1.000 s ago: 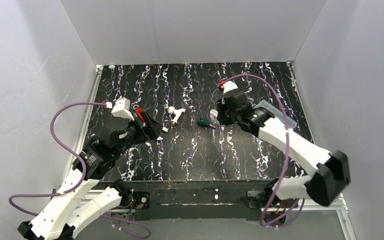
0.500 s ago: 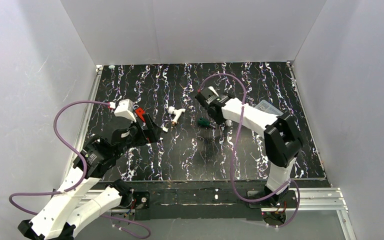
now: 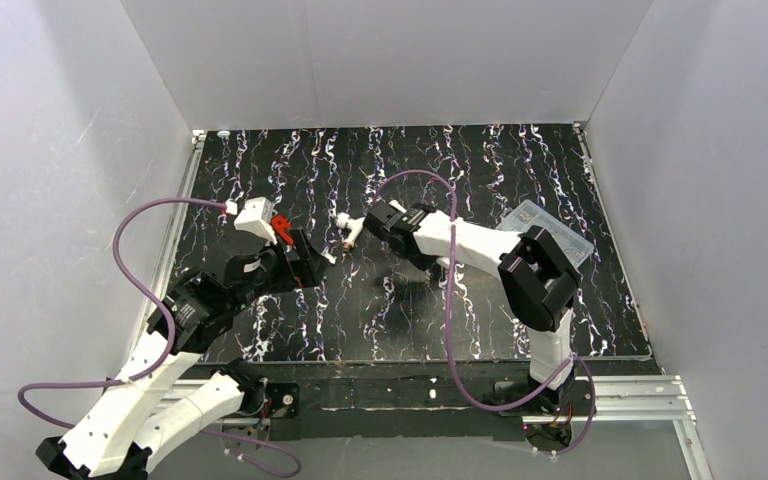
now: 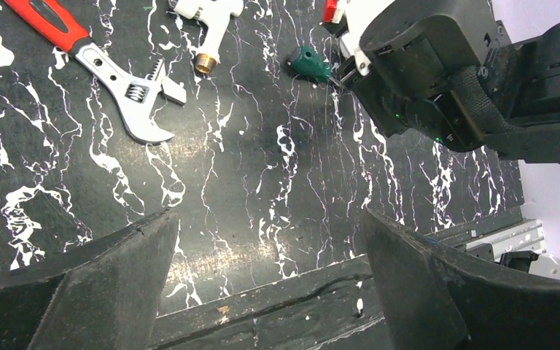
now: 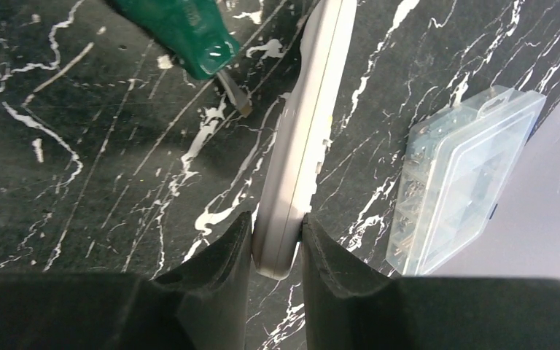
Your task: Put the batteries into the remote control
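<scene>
Right fingers clamped on one end of the remote control, held edge-up beside the green screwdriver; left fingers spread wide, empty. Loading apparently not begun; no batteries clearly in view.

The remote control is between screwdriver and box.

A black counter veined with white streaks fills the middle. Plain pale walls box it in: back wall at 12 o'clock, left wall at 9, right wall at 3. A metal rail edges 6 o'clock.
</scene>
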